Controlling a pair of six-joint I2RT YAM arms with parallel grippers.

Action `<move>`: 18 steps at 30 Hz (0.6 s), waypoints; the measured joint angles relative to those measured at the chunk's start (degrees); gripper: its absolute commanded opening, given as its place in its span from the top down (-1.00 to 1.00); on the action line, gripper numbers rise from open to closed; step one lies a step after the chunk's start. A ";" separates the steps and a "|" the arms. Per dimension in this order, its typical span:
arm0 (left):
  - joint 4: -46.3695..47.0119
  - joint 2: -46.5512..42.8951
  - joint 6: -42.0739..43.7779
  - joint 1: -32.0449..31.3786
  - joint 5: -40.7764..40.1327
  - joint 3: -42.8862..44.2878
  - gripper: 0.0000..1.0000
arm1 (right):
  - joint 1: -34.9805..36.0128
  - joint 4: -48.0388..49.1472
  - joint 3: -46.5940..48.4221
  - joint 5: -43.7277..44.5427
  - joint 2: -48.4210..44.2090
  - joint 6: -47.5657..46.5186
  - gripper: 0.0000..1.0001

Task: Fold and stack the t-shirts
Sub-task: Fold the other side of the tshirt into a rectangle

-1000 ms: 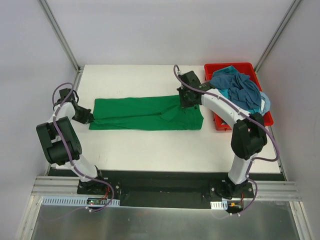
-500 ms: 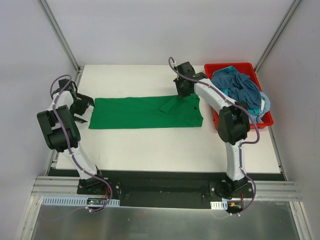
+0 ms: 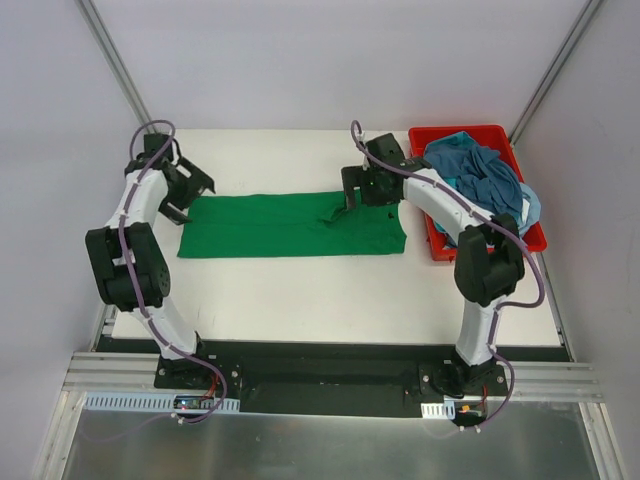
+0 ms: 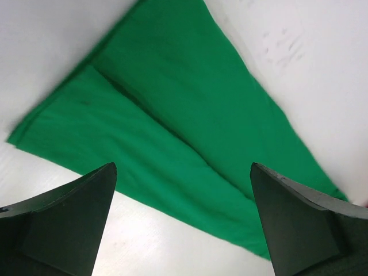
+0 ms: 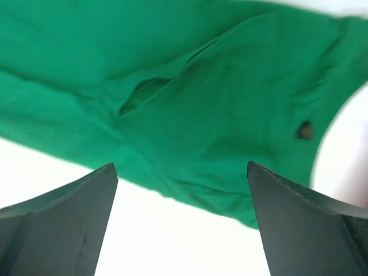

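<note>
**Left arm.** The left claw hangs over the far left corner of the green shirt, close to the left edge of the surface. In the left wrist view it is spread wide. Its two dark fingers sit at the lower corners of the frame, and only cloth and bare surface show between them. It has hold of nothing.

**Green shirt.** It lies flat across the middle of the surface, folded into a long band that runs left to right. Its left end is near the left edge and its right end is just beside the bin. The left wrist view shows one layer lapped over another along a lengthwise fold line. Right of centre, a small ridge of cloth stands up from the band.

**Right arm.** The right claw is over the far edge of the green shirt, just beside the ridge. In the right wrist view its fingers are likewise far apart, with nothing gripped between them. Below them the cloth shows a slack, gaping crease. A small dark mark lies near the curved edge of the shirt.

**Bin.** The red bin occupies the far right corner of the surface. It holds a loose heap of blue shirts, and a paler piece hangs over its right rim.
</note>
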 measured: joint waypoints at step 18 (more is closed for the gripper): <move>-0.76 10.23 4.66 -4.52 -0.24 0.02 -0.98 | 2.58 8.52 9.46 -16.94 17.88 11.72 -0.93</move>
